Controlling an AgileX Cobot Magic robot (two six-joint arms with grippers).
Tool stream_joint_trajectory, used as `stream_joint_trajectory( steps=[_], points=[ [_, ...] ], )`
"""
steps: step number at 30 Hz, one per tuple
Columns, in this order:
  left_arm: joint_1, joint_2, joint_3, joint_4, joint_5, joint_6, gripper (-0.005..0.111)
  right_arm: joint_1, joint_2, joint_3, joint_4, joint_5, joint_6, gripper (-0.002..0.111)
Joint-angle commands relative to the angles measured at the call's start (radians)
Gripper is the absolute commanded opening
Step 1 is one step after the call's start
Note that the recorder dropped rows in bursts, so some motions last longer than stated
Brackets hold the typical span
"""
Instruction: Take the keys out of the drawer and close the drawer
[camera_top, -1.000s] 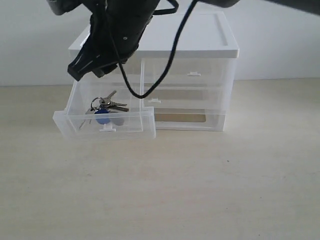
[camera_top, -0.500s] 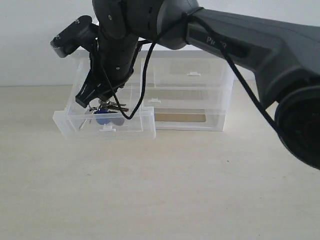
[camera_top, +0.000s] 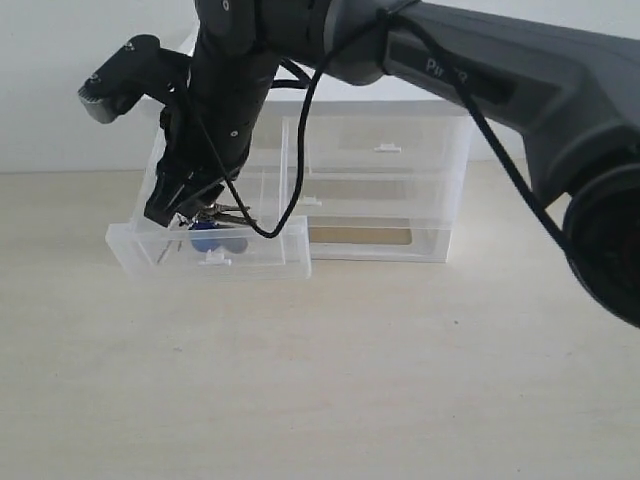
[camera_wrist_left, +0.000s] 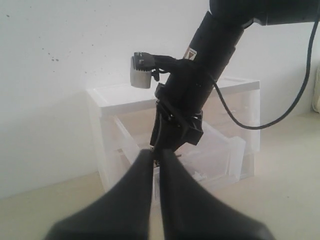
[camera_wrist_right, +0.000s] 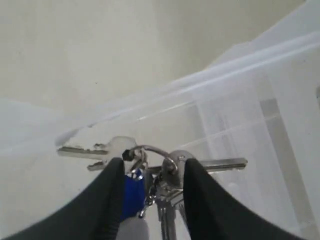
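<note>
The drawer (camera_top: 255, 256), the clear unit's upper left one, stands pulled out with its white tab handle at the front. Inside lie the keys (camera_top: 222, 226), silver on a ring with a blue tag. My right gripper (camera_top: 166, 208) reaches down into the drawer. In the right wrist view it (camera_wrist_right: 150, 172) is open, its two black fingers straddling the keys (camera_wrist_right: 172, 167), with the blue tag by one finger and the key heads by the other. My left gripper (camera_wrist_left: 156, 156) is shut with nothing in it, held back from the drawer (camera_wrist_left: 222, 150) and out of the exterior view.
The white-topped drawer unit (camera_top: 385, 150) stands at the back of the pale wooden table (camera_top: 400, 380), against a white wall. Its upper right drawer and the full-width drawer below are pushed in. The right arm's black cable (camera_top: 300, 150) loops down over the open drawer.
The right arm has come down from above the unit into the open drawer, and its fingers now stand either side of the keys. The keys and drawer have not moved.
</note>
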Motion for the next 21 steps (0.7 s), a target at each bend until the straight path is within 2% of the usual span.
stream_joint_trajectory(
  steps=[1,5,7,11,14,21],
  points=[
    [-0.004,0.004,0.004,-0.008,0.000,-0.013,0.004,-0.005,0.032,-0.003,-0.048,-0.035,-0.013,0.035],
    [-0.004,0.004,0.004,-0.008,0.000,-0.013,0.004,-0.005,0.056,-0.003,-0.071,-0.098,-0.009,0.035],
    [-0.004,0.004,0.004,-0.008,0.000,-0.013,0.004,-0.005,0.064,-0.003,-0.085,-0.100,-0.009,0.031],
    [-0.004,0.004,0.004,-0.008,0.000,-0.013,0.004,-0.005,0.066,-0.003,-0.113,-0.094,-0.027,0.000],
    [-0.004,0.004,0.004,-0.008,0.000,-0.013,0.004,-0.005,0.064,-0.003,-0.159,-0.094,-0.020,0.000],
    [-0.004,0.004,0.004,-0.008,0.000,-0.013,0.004,-0.005,0.052,-0.003,-0.405,-0.097,0.167,0.000]
  ],
)
